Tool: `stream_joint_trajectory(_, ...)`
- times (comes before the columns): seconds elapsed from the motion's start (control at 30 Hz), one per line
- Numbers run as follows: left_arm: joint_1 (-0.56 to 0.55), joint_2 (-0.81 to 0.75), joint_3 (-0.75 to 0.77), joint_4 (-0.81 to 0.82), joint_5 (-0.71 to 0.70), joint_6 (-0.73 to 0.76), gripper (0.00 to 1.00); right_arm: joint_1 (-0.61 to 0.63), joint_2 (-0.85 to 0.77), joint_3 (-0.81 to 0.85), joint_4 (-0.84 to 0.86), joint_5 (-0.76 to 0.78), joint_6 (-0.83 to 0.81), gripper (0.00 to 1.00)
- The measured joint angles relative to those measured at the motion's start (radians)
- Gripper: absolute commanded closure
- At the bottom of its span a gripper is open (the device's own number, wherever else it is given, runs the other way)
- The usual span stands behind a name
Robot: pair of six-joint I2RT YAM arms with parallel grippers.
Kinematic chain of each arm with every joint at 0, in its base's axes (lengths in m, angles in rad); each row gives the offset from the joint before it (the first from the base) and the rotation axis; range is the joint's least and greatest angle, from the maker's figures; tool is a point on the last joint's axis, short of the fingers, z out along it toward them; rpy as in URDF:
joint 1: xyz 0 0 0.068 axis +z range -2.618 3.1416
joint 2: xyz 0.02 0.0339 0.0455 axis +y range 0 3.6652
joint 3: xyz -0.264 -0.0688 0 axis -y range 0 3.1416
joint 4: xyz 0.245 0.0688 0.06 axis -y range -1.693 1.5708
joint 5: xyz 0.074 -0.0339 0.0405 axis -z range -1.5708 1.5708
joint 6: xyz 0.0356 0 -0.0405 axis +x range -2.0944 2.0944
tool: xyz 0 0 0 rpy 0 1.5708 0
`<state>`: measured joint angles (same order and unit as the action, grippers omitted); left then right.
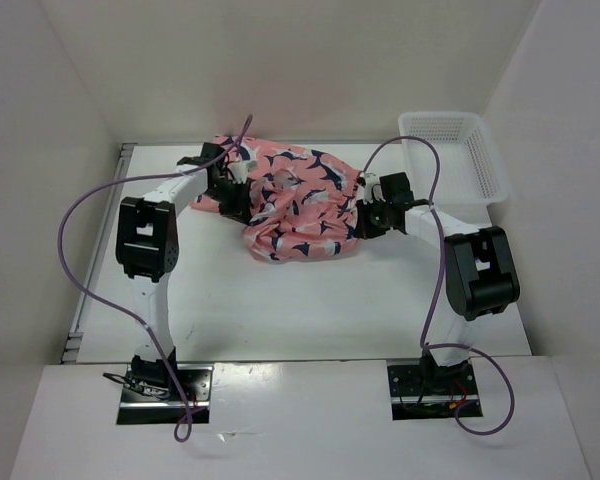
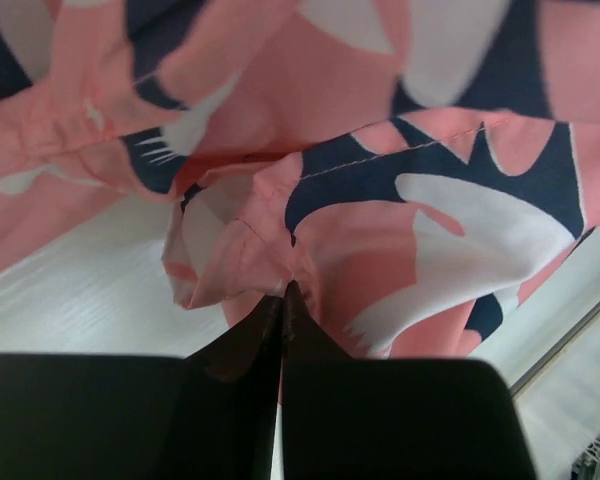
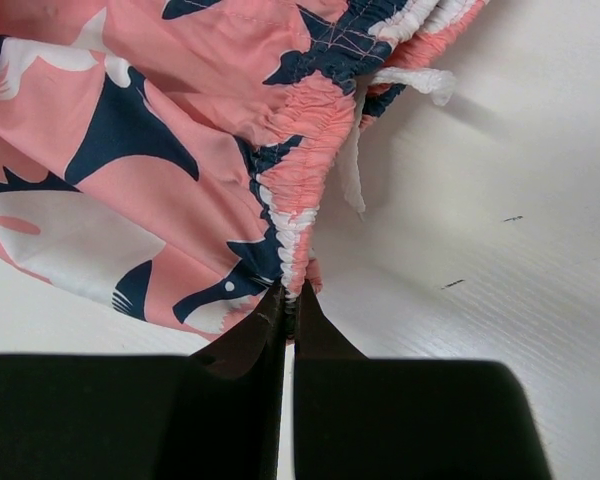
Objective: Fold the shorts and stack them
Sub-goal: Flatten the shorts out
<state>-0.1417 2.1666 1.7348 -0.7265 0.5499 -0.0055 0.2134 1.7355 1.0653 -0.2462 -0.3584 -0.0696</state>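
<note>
The salmon-pink shorts (image 1: 300,205) with navy-and-white shapes lie crumpled at the back middle of the white table (image 1: 300,300). My left gripper (image 1: 234,200) is at their left edge. In the left wrist view it (image 2: 283,290) is shut, with a fold of the shorts (image 2: 430,230) pinched at its tips. My right gripper (image 1: 366,218) is at their right edge. In the right wrist view it (image 3: 292,292) is shut on the gathered waistband (image 3: 290,200) of the shorts (image 3: 130,150), just above the table. A white drawstring (image 3: 410,80) trails from the waistband.
A white plastic mesh basket (image 1: 450,150) stands at the back right corner, close behind the right arm. White walls close the table in at the back and on both sides. Purple cables (image 1: 80,260) loop from each arm.
</note>
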Motion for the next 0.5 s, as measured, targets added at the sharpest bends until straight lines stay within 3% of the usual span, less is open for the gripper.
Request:
stream_joint_trajectory(0.17,0.074,-0.001,0.055,-0.042,-0.045,0.002,1.00,0.000,0.003,0.038,-0.016,0.008,0.003,1.00)
stream_joint_trajectory(0.3,0.221,-0.041,0.193,-0.054,-0.154,0.001,1.00,0.001,0.040,0.259,-0.029,0.019,0.014,1.00)
stream_joint_trajectory(0.4,0.320,-0.166,0.217,-0.056,-0.213,-0.004,1.00,0.003,0.063,0.444,0.000,0.014,0.017,1.00)
stream_joint_trajectory(0.5,0.327,-0.342,0.156,-0.062,-0.251,-0.002,1.00,0.018,0.043,0.493,0.018,-0.013,-0.007,1.00)
